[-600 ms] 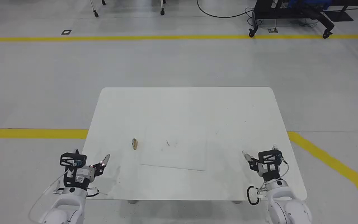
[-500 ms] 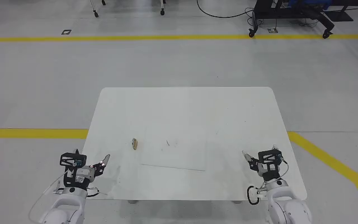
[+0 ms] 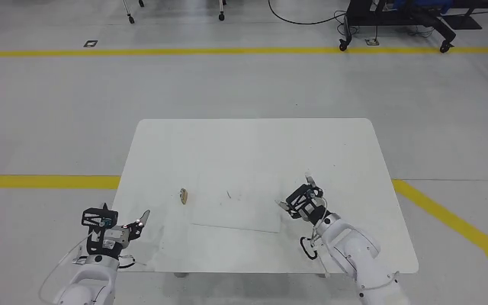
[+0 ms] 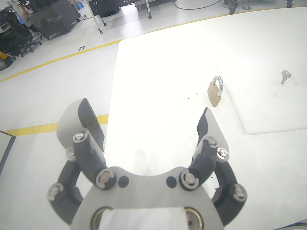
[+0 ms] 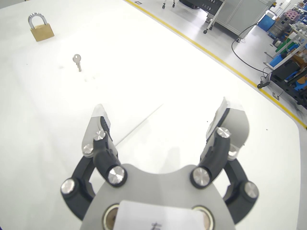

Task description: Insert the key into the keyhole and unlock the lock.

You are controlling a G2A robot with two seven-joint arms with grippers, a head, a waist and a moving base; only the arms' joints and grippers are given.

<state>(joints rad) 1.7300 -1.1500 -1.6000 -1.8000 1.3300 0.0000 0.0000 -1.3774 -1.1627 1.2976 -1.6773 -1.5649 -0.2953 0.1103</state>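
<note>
A small brass padlock (image 3: 183, 196) with a silver shackle rests on the white table (image 3: 252, 141), left of centre; it stands on edge in the left wrist view (image 4: 215, 91) and the right wrist view (image 5: 40, 28). A silver key (image 3: 230, 195) lies flat to its right on a thin white sheet (image 4: 285, 76) (image 5: 77, 61). My left gripper (image 3: 128, 223) (image 4: 144, 108) hangs open at the front left corner, short of the padlock. My right gripper (image 3: 296, 194) (image 5: 163, 107) is open over the table, right of the key, holding nothing.
A thin white sheet (image 3: 238, 212) lies on the table's middle front. Yellow floor lines (image 3: 229, 52) run behind and beside the table. Carts and cables (image 3: 396, 15) stand far back.
My right arm has swung from the table's front right edge inward and left, toward the key. The left arm, padlock and key have not moved.
</note>
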